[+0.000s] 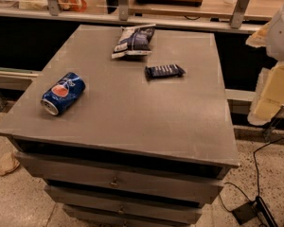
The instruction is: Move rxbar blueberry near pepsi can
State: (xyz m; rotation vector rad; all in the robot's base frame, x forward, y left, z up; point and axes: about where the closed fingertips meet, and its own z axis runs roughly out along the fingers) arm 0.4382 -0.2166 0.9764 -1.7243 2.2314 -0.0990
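The rxbar blueberry, a small dark navy wrapper with white lettering, lies flat on the grey table top, right of centre and towards the back. The pepsi can, blue with a red, white and blue logo, lies on its side near the table's left edge, its silver end facing front-left. The bar and the can are well apart. My gripper shows as pale cream parts at the right edge of the view, beyond the table's right side and away from both objects.
A crinkled blue-and-white chip bag lies at the back of the table, just behind the bar. The table has drawers in front. A counter with metal posts runs behind. Cables lie on the floor at right.
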